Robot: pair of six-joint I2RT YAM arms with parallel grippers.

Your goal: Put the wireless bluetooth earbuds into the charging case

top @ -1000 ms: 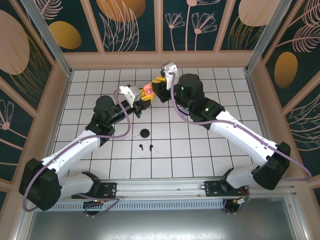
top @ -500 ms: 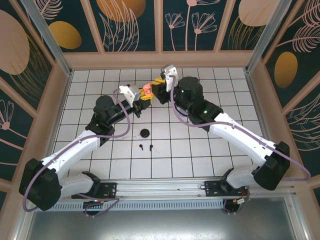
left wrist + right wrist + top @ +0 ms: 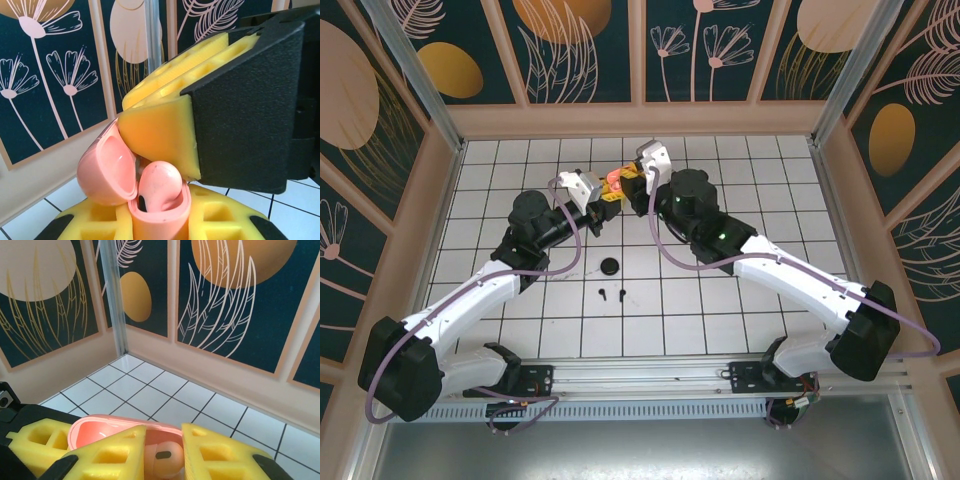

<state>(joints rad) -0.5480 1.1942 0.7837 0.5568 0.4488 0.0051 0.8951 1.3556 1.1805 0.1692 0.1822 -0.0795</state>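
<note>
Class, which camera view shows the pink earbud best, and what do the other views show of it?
Left wrist: the pink earbud sits large and sharp in the open pink case. Right wrist shows its head between the fingers of the right claw. In top external, earbud and case merge into a small pink patch.

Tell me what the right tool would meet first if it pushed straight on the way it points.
The right tool, gripping a pink earbud, points into the open pink case in the left tool. It would probably meet that case first; depth is hard to judge.
</note>
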